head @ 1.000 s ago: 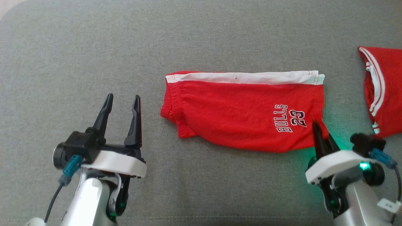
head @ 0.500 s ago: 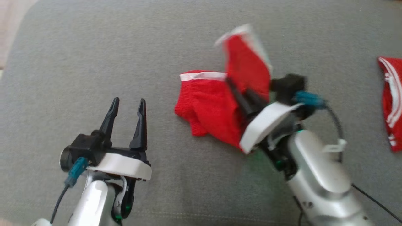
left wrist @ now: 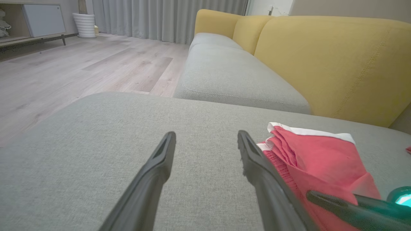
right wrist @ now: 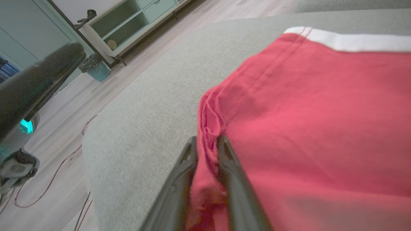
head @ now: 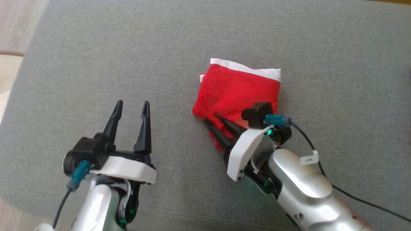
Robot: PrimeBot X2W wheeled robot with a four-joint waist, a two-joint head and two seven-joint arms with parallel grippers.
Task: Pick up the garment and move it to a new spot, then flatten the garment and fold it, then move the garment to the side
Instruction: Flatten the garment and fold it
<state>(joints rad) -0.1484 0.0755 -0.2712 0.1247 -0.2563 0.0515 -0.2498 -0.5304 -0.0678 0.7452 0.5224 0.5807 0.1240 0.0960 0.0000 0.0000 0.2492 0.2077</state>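
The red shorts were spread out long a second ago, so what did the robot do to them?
The right gripper carried the right end of the red shorts over to the left, folding them in half. Cloth lies between its barely parted fingers; whether it still pinches is unclear. The left gripper stayed open above the grey cushion.
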